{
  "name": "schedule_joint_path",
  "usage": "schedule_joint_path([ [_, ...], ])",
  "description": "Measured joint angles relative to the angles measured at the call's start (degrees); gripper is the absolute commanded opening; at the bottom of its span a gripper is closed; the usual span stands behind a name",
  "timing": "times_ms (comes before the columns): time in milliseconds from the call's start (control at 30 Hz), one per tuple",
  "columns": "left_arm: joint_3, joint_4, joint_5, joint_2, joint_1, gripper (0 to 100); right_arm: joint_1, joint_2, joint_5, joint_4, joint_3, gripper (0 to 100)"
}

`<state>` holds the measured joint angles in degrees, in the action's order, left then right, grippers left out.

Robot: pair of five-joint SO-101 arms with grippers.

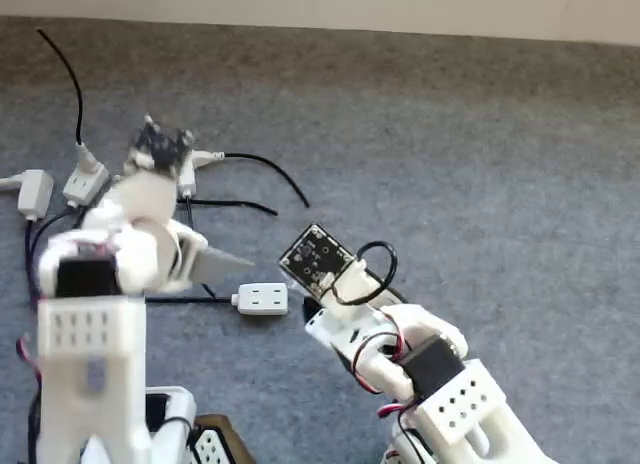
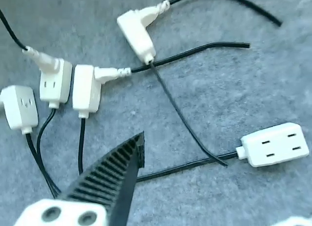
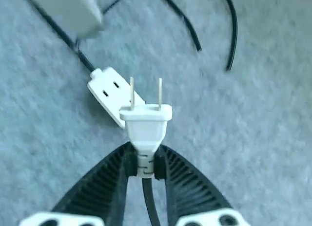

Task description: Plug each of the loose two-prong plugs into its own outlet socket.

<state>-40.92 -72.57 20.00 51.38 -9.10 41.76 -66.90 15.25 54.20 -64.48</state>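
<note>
**Plug Pinched, Prongs Aimed at Socket**

Pinches the plug [image 3: 145,121] by its neck in the right gripper [image 3: 145,161], pressed tight low down. Probably does so to leave the prongs [image 3: 160,92] bare and pointing straight out ahead. Finds the socket [image 3: 108,89] just beyond the prongs, flat on the carpet [image 1: 480,134] and skewed to them. Likely needs a twist and a dip before pushing in. Holds the left gripper [image 2: 127,160] well above the carpet, with other white cord ends [image 2: 53,82] lying ahead of it. Keeps its fingers spread wide.
</note>
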Motion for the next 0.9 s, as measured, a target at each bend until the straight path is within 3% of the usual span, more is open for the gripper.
schedule_joint_path([
  [200, -12.4, 4.0, -2.7, 18.5, 5.2, 50, 6.4, -0.2, 1.1, -2.7, -0.6, 0.7],
  [333, -16.1, 6.2, -7.6, 26.3, 6.9, 52, 10.5, 3.7, 1.1, -3.7, -0.5, 0.7],
  [633, -27.9, 13.0, -9.9, 28.3, 7.1, 51, 11.5, 7.0, 0.9, -2.6, 0.4, 0.7],
  [900, -33.7, 16.5, -9.4, 29.0, 10.3, 50, 7.2, 7.2, 1.6, 7.9, 14.9, 0.7],
])
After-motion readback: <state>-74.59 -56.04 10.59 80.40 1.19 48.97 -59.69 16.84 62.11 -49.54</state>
